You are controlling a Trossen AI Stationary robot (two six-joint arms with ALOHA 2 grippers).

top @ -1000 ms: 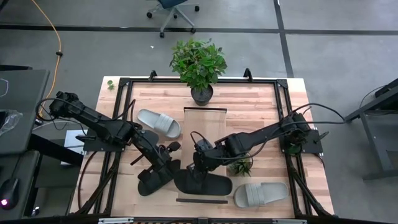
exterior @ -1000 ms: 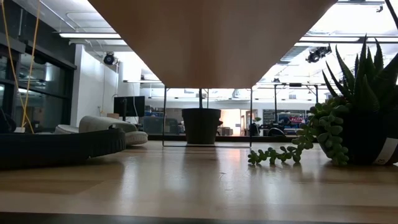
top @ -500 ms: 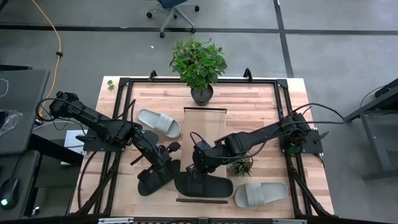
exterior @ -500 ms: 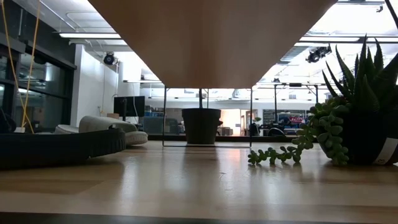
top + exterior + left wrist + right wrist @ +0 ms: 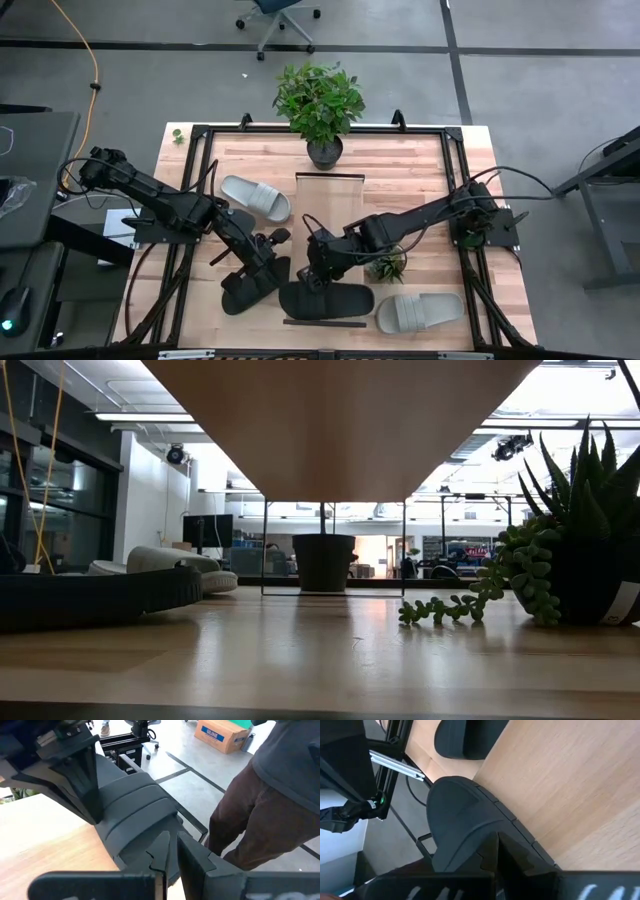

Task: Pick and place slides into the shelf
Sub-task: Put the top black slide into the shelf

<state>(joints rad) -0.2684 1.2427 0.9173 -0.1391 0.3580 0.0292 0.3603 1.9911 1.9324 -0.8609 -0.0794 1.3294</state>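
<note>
Two black slides are near the table's near edge. The left black slide [image 5: 252, 287] is held up above the table and also shows as the left black slide [image 5: 95, 600]. My left gripper [image 5: 268, 262] is shut on its strap. The right black slide [image 5: 326, 298] sits across the near end of the shelf [image 5: 330, 200], a pale board whose underside [image 5: 340, 420] fills the top of the low view. My right gripper [image 5: 316, 272] is shut on that slide. One grey slide [image 5: 255, 197] lies on the table left of the shelf, another grey slide [image 5: 418, 312] near the right corner. My left gripper [image 5: 170, 854] pinches the ribbed strap's edge [image 5: 150, 827] of the left black slide between its two fingers, slanting down from the far left. The slide's sole is off the table. My right gripper [image 5: 492, 852] pinches the ribbed strap [image 5: 470, 827] of the right black slide, slanting down from the far right. Whether the slide rests on the shelf or hangs just above it, I cannot tell.
A tall potted plant [image 5: 320, 105] stands at the far end of the shelf. A small succulent [image 5: 385, 268] sits right of my right gripper and shows as the succulent [image 5: 570, 550]. A black frame [image 5: 200, 135] rims the table. A person's trousers [image 5: 260, 815] stand beyond the near edge.
My right gripper has shifted slightly toward the table's near edge, carrying the right black slide with it. The left arm and its slide have kept still.
</note>
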